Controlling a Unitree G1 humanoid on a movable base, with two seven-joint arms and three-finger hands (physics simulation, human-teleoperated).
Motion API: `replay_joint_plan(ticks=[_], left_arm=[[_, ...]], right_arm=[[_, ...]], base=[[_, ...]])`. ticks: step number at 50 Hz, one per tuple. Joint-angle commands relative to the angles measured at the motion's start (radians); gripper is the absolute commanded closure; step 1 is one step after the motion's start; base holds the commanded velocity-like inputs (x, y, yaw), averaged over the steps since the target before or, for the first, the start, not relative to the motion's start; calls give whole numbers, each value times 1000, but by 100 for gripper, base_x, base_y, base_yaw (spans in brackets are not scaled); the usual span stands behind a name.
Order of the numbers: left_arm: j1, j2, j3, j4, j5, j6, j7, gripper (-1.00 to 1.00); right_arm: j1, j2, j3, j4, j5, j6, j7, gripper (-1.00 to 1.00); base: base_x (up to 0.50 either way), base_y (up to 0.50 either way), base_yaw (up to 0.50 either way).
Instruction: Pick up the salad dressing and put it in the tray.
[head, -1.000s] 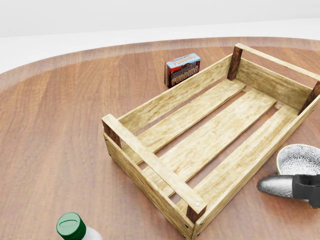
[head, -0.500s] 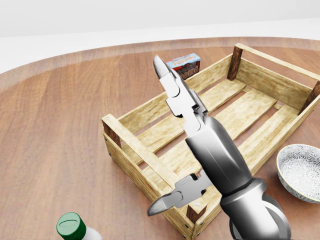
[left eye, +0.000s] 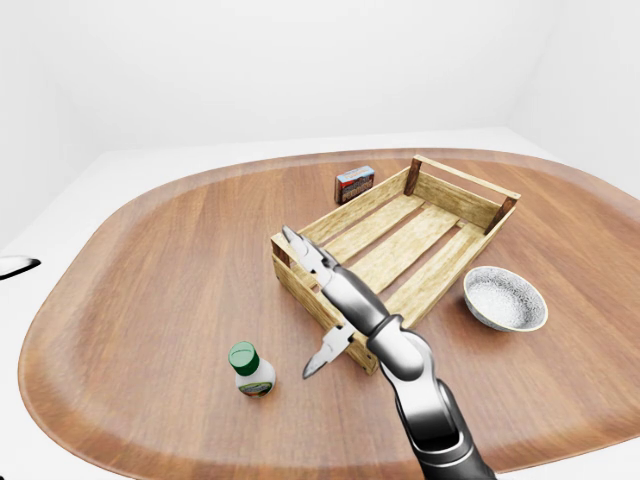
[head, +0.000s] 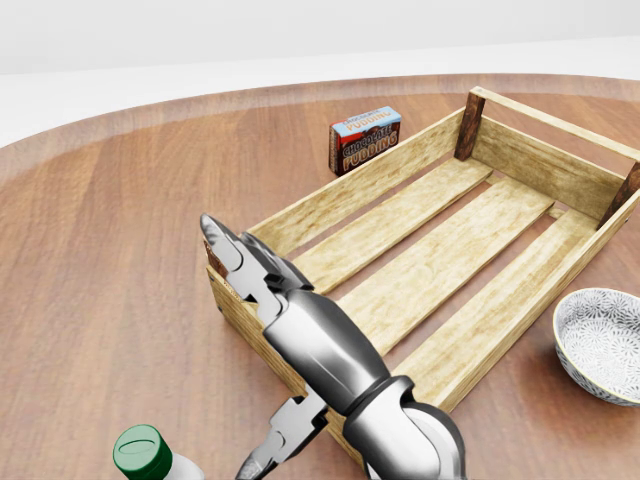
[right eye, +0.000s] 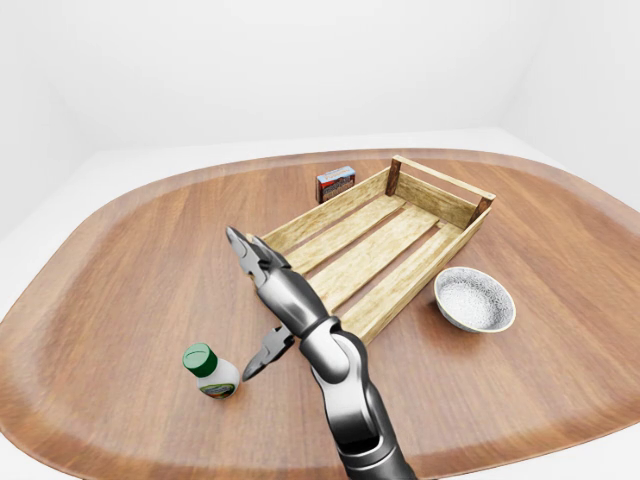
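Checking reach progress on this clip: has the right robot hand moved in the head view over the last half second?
Yes. The right robot hand has swung left and down across the tray, away from the pudding box, toward the dressing bottle.

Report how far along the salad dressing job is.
Done: nothing delivered; the tray holds nothing. In hand: the right hand is open, reaching toward the salad dressing, which stands on the table, apart from the fingers. Left: grasp it, lift it, place it in the tray.

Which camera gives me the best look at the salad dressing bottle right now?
The left-eye view: the whole salad dressing bottle stands upright on the table, clear of the right hand. The right-eye view shows it nearly as well. The head view cuts it off at the bottom edge, showing only the green cap and a little of the white bottle below it.
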Motion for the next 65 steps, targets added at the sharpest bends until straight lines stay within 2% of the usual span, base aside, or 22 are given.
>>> replay_joint_plan(ticks=[1, 6, 16, 27, 31, 40, 43, 65], left_arm=[[0, -3, -7, 5, 7, 0, 0, -100], [0, -4, -6, 13, 8, 0, -4, -100], [0, -4, -9, 16, 9, 0, -2, -100], [0, -7, -14, 18, 13, 0, -3, -100], [0, -6, -12, 21, 13, 0, -4, -100], [-2, -4, -11, 15, 11, 0, -2, -100], [0, -6, -12, 18, 14, 0, -2, -100], [3, -12, -15, 26, 23, 0, -10, -100]], right_arm=[[-33, 43, 54, 125, -60, 0, 51, -100], [-53, 59, 55, 188, -80, 0, 76, -100], [-141, 75, -13, 437, -75, 0, 91, -100], [-163, 115, -5, 580, -96, 0, 142, -100], [-164, 131, 6, 602, -99, 0, 160, -100], [-135, 160, 62, 512, -92, 0, 282, -100], [-137, 167, 67, 511, -76, 0, 282, -100], [-392, 197, -58, 890, -24, 0, 282, -100]], base=[[0, 0, 0], [0, 0, 0], [0, 0, 0], [0, 0, 0], [0, 0, 0], [0, 0, 0], [0, 0, 0], [0, 0, 0]])
